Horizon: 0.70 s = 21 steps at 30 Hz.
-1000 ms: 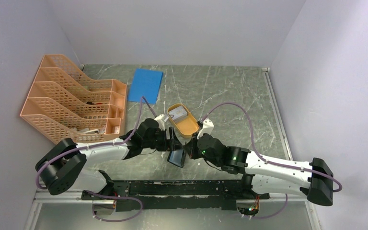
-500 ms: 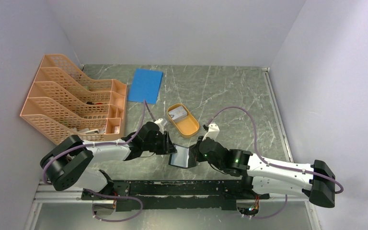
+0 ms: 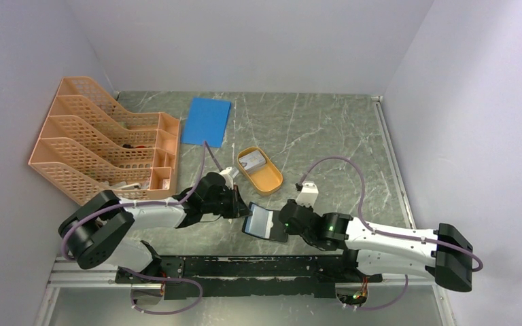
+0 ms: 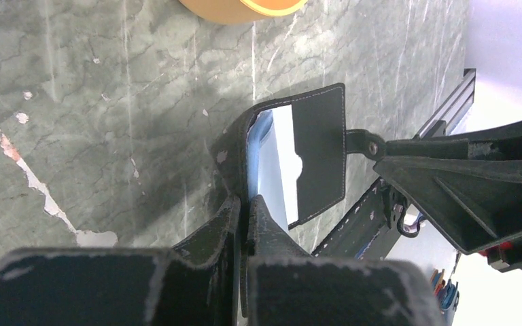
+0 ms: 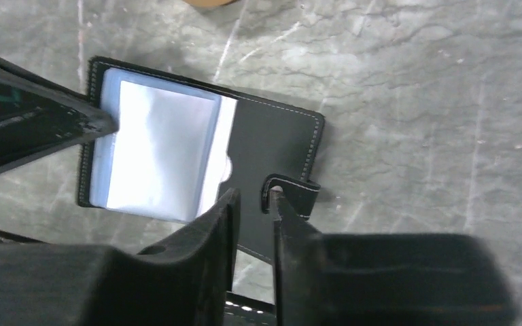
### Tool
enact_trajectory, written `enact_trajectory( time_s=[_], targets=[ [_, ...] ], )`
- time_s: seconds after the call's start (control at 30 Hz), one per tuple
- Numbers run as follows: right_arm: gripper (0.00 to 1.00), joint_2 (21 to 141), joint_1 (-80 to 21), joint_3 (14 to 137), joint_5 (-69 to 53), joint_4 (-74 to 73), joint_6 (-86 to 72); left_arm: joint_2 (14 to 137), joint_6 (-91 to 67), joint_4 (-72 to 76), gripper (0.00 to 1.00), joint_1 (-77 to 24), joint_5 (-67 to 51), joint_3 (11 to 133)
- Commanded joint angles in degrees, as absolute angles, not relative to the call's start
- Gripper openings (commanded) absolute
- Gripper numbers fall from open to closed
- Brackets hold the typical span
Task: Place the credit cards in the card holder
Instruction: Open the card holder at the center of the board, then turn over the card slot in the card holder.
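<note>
The black card holder [image 3: 266, 223] lies spread open on the marble table, its shiny bluish pockets [image 5: 156, 149] facing up. My left gripper [image 3: 245, 208] is shut on the holder's left cover edge [image 4: 248, 170]. At the holder's right side, my right gripper [image 5: 253, 204] has its jaws slightly apart. The cover lies below the empty gap, and the strap tab [image 5: 292, 190] touches one finger. Pale credit cards [image 3: 250, 161] rest in the orange oval dish [image 3: 266, 179], just beyond both grippers.
An orange mesh file organiser [image 3: 102, 149] stands at the left, and a blue flat sheet [image 3: 206, 121] lies behind the dish. A black rail [image 3: 245, 268] runs along the near table edge. Grey walls close in the back and both sides.
The card holder has come down from half-raised between the grippers to lying spread open nearer the rail. My left gripper closed on its left edge. The right jaws parted slightly.
</note>
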<state>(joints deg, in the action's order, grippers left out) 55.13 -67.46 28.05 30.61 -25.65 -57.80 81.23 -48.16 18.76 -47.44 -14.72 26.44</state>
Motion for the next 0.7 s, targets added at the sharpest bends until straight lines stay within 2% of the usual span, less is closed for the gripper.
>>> enact_trajectory(
  time_s=[0.0,0.07,0.17,0.33,0.5,0.67],
  targets=[
    [0.40,52.47,-67.30,30.24,32.71,-30.83,-60.86,79.30,-48.46,18.19,0.05,-47.37,-15.14,26.13],
    [0.54,49.80,-67.26,31.33,31.63,-31.27,-59.56,77.56,-48.48,15.57,0.05,-47.37,-13.83,26.49],
    [0.59,47.72,-67.25,33.39,26.53,-27.68,-54.71,74.64,-48.88,12.33,0.05,-47.37,-11.63,26.80],
    [0.59,53.72,-67.24,36.09,15.10,-15.88,-50.75,71.17,-50.72,9.08,0.05,-47.62,-7.66,26.88],
    [0.55,63.05,-66.62,36.94,13.48,-8.42,-53.15,69.64,-51.85,7.32,0.05,-48.10,-5.48,26.61],
    [0.49,69.08,-60.65,31.77,8.10,-2.55,-55.63,68.54,-51.80,6.79,0.05,-48.29,-5.41,25.81]
  ],
)
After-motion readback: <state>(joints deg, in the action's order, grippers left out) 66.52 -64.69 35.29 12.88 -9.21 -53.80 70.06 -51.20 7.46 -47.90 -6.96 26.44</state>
